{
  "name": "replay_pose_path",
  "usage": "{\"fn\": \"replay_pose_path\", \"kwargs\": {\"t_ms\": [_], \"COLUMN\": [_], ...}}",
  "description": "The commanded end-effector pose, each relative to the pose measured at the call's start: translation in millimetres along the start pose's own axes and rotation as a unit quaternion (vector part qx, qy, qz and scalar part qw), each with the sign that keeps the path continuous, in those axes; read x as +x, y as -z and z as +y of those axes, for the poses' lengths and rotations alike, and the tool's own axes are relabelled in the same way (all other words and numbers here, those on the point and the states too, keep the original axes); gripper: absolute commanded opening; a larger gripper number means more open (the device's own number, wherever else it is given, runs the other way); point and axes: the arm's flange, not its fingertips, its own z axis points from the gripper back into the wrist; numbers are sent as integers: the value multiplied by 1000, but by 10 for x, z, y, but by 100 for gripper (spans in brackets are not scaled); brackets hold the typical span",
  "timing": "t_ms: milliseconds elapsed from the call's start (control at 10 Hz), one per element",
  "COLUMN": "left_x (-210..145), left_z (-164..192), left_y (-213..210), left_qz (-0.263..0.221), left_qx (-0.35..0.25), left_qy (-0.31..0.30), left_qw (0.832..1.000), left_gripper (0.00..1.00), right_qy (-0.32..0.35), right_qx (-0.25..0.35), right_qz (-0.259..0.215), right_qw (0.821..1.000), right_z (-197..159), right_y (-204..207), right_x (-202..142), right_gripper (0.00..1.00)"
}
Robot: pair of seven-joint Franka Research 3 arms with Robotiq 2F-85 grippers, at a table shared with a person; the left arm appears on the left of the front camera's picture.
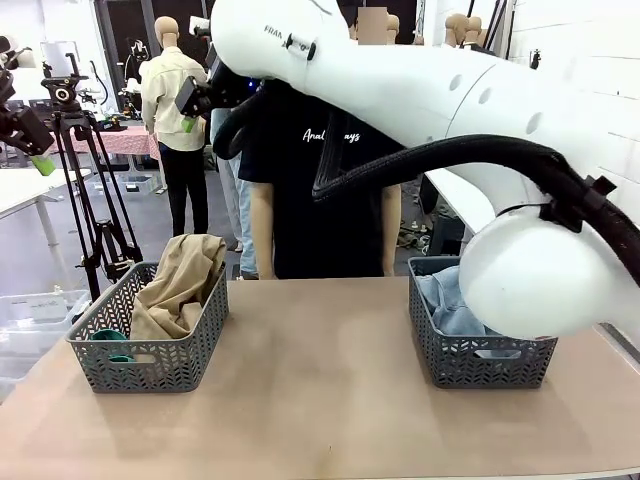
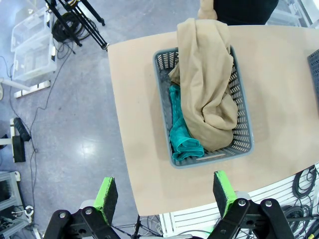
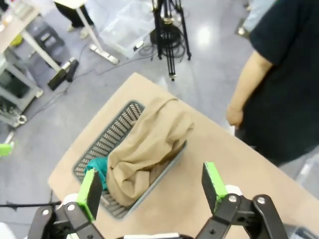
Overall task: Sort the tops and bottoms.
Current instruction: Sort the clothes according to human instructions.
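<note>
White script on the person's black T-shirt point(image 1: 325, 135) reads partly "Anal…ays", and the arm point(image 1: 400, 80) shows "FRAN". At nine o'clock, the left basket point(image 1: 150, 345) holds the tan-beige top point(image 1: 180, 285), heaped over its far rim, and the crumpled teal-green top point(image 2: 180, 134). At three o'clock, the right basket point(image 1: 470, 355) holds pale denim shorts point(image 1: 445, 300). The left gripper point(image 2: 167, 195) and right gripper point(image 3: 152, 186) hang wide open, empty
</note>
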Motion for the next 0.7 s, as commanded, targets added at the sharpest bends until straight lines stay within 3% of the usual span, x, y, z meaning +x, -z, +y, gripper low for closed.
{"fn": "replay_pose_path", "kwargs": {"t_ms": [0,200,600], "left_x": [-6,-6,-6], "left_z": [24,24,24], "left_y": [-11,-11,-11], "left_qz": [-2,-2,-2], "left_qx": [0,0,0], "left_qy": [2,2,2], "left_qw": [1000,1000,1000], "left_gripper": [100,100,100], "right_qy": [56,103,171], "right_qx": [-47,-67,-117], "right_qz": [-20,-76,-141], "right_qw": [997,990,968], "right_z": [-158,-244,-296], "right_y": [-792,-1158,-1665], "right_x": [-2334,-2709,-3277], "right_gripper": [100,100,100]}}
